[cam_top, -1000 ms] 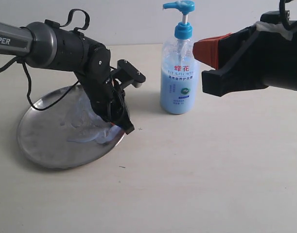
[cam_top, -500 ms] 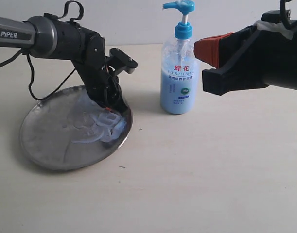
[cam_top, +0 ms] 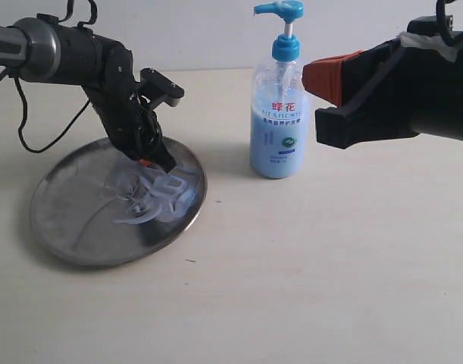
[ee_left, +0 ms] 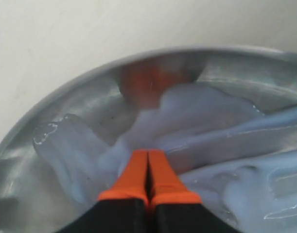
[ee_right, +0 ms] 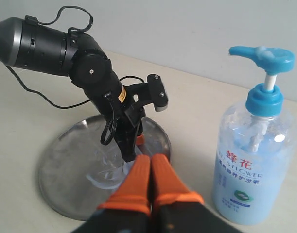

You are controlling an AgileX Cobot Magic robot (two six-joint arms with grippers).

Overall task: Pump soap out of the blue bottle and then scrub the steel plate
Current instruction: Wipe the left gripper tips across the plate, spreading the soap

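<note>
Left wrist view shows the left gripper, jaws pressed together, tips in the soap on the steel plate (makeshift scrubber, I guess), right gripper likewise closed near the blue bottle.

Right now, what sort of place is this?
Probably a robot test bench, not a kitchen: a beige tabletop, a plain white wall, and a steel plate smeared with soap beside a blue bottle.
</note>
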